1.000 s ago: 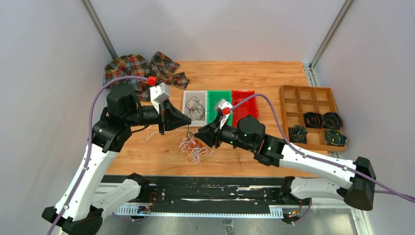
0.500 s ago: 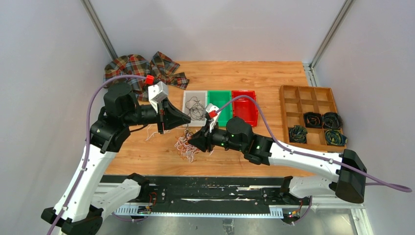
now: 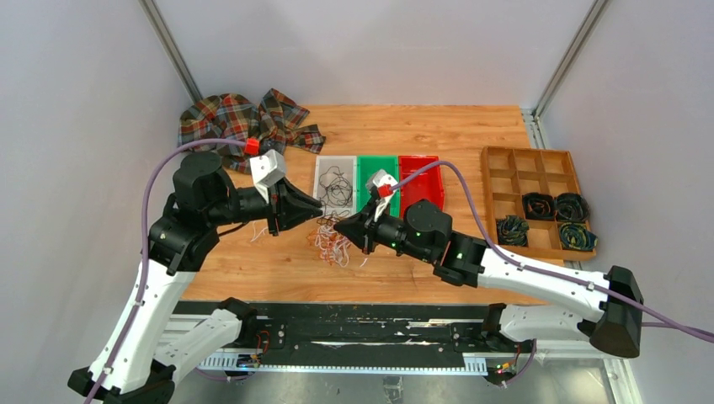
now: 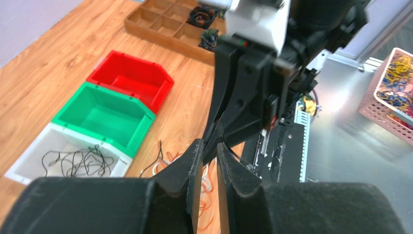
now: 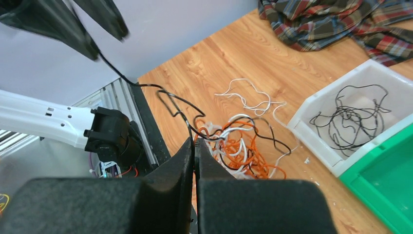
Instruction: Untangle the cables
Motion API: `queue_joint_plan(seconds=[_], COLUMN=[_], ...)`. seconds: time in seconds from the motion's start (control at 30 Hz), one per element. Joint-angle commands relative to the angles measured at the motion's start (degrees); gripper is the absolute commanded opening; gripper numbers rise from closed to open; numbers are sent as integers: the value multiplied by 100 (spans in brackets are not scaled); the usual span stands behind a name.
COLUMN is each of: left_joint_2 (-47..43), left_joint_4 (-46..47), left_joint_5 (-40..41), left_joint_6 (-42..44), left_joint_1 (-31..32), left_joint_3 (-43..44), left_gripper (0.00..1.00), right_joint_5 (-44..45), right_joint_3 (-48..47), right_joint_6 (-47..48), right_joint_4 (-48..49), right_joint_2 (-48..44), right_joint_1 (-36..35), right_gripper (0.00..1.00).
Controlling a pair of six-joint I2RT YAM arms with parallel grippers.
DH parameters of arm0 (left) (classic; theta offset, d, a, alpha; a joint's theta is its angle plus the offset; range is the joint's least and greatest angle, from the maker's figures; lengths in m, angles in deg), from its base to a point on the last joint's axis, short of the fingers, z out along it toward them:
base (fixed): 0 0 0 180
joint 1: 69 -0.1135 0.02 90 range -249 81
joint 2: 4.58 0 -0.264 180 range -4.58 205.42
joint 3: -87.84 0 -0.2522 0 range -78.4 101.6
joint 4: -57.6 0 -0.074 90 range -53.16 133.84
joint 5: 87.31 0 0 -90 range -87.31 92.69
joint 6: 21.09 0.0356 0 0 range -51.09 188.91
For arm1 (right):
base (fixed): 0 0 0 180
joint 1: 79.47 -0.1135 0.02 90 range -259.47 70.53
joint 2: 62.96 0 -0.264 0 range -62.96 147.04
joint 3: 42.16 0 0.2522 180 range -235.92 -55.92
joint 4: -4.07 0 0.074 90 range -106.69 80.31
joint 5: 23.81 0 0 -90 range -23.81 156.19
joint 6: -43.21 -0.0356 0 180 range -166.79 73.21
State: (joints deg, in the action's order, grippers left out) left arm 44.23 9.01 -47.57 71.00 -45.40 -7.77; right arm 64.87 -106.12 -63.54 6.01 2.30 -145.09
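Wooden desk (image 3: 471, 135) is carrying the bins. Above it, the right gripper (image 5: 194, 141) is pinching fully closed on one black cable (image 5: 146, 90), holding it up, probably so that it can draw free of the heap. This strand is running across to the left gripper (image 4: 208, 146), whose fingers are standing a sliver apart; I cannot tell whether they are gripping it. Tangled cables (image 5: 238, 146) in orange, white and black are hanging in the air below the grippers, and the white bin (image 5: 314, 141) is holding loose black strands (image 5: 348, 114), seemingly sorted by colour.

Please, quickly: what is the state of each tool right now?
Left tool: slightly open; whether it grips the black cable cannot be told.
Right tool: closed on the black cable.
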Motion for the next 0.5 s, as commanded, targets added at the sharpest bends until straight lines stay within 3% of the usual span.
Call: queue_joint_plan(seconds=[0.0, 0.07, 0.1, 0.3, 0.47], left_joint_2=[-116, -139, -150, -83, 36], left_joint_4=[-322, -364, -366, -406, -551], left_joint_5=[626, 631, 613, 148, 183], left_joint_6=[345, 356, 361, 335, 981], left_joint_1=[5, 2, -1, 5, 25], left_joint_3=[-306, -452, -507, -649, -777], left_gripper=[29, 49, 53, 67, 69], right_joint_5=[369, 349, 319, 209, 118], right_joint_3=[49, 9, -29, -205, -351], right_joint_6=[252, 289, 309, 439, 516], right_joint_4=[-68, -132, -178, -312, -396], right_joint_2=[-277, -294, -282, -207, -123], right_joint_1=[-64, -64, -64, -114, -194], right_gripper=[1, 1, 1, 1, 1])
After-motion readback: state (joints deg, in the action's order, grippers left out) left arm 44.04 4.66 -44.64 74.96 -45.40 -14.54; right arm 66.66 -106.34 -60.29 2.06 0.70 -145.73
